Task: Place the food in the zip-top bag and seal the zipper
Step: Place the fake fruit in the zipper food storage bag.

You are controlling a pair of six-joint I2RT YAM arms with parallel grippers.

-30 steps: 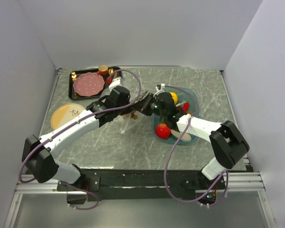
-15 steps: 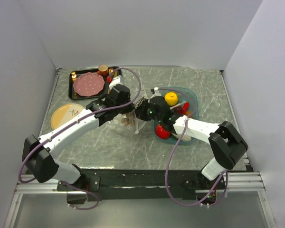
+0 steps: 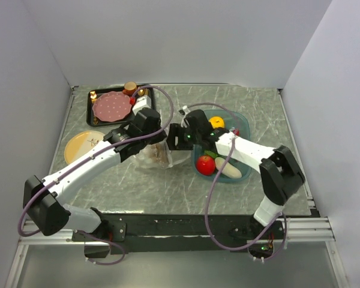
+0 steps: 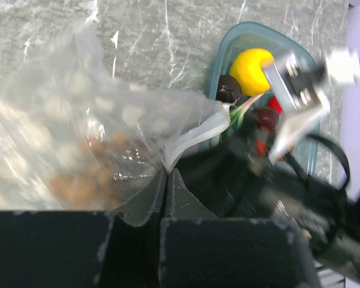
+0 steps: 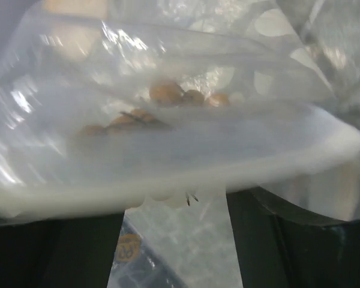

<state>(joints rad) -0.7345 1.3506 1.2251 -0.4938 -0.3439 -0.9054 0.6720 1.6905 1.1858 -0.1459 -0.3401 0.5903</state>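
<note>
One brown nut cluster [image 5: 168, 93] now sits inside the clear, dotted, floppy zip-top bag [image 3: 158, 153]; right gripper [image 5: 174, 222] just spread its jaws at the mouth, so that piece looks delivered, more food [image 3: 206, 164] behind it in the teal oval tray [image 3: 245, 122]. Clenched left gripper [image 4: 166, 180] pinches the bag's edge; mouth faces the right gripper, whitish zipper strip [image 5: 168, 180] crosswise just ahead of its fingers.

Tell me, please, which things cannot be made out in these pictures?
- Right wrist view: the zip-top bag covers most of the upper frame and blurs what is behind it.
- Left wrist view: the blurred right arm covers part of the teal tray.
- Top view: whether the right tool touches the bag is too small to tell.
</note>
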